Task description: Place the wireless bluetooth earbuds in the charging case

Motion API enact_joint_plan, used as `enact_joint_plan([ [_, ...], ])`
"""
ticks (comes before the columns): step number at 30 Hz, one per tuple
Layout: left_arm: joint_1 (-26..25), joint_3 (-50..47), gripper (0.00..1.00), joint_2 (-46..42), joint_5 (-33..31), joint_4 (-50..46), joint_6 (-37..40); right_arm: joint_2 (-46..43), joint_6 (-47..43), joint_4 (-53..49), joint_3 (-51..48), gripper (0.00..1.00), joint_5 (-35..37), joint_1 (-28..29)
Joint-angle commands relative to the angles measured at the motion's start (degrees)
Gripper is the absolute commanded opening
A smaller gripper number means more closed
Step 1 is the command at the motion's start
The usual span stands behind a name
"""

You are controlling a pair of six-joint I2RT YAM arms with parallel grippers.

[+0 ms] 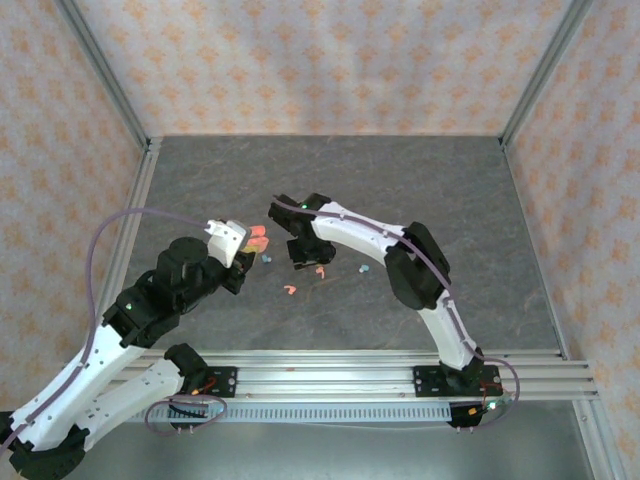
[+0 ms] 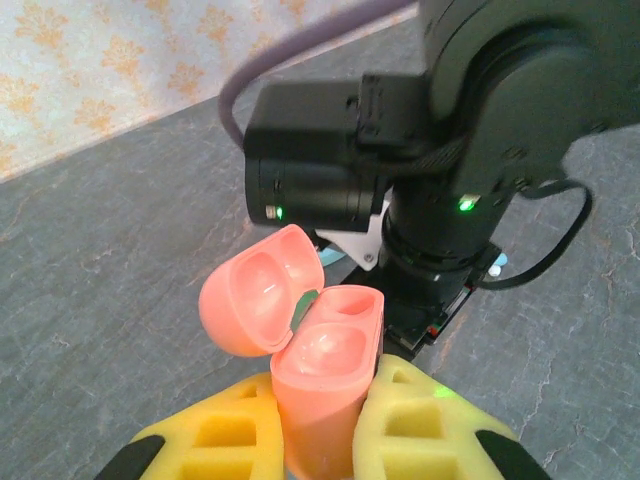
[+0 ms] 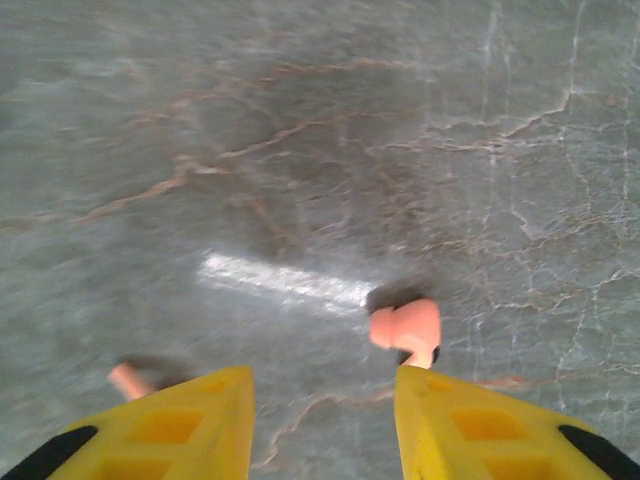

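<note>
My left gripper [image 2: 318, 430] is shut on the salmon-pink charging case [image 2: 325, 375], held upright with its lid [image 2: 258, 300] swung open and both wells empty. From above, the case [image 1: 257, 240] hangs left of my right gripper [image 1: 302, 262]. My right gripper [image 3: 320, 400] points down at the table, open, with nothing between its fingers. One pink earbud [image 3: 405, 327] lies just past the right fingertip and another [image 3: 128, 380] sits left of the left fingertip. In the top view the pink earbuds [image 1: 321, 271] [image 1: 288, 291] and two teal ones [image 1: 266, 259] [image 1: 362, 268] lie loose on the table.
The grey marbled table [image 1: 420, 190] is walled by patterned panels and aluminium posts. My right arm's black wrist [image 2: 440, 150] looms directly behind the held case. A metal rail [image 1: 330, 375] runs along the near edge.
</note>
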Motion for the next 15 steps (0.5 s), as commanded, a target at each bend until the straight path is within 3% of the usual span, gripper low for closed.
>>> enact_joint_plan([
  [1,0.28,0.03,0.00,-0.88,-1.73,-0.23,-0.87,1.10,1.21,-5.01,2.99,0.40,4.39,-0.39],
  [15,0.27,0.24,0.00,0.04,-1.69,-0.71,0.52,2.26,1.82,-3.21,-1.00,0.33,4.14,-0.97],
])
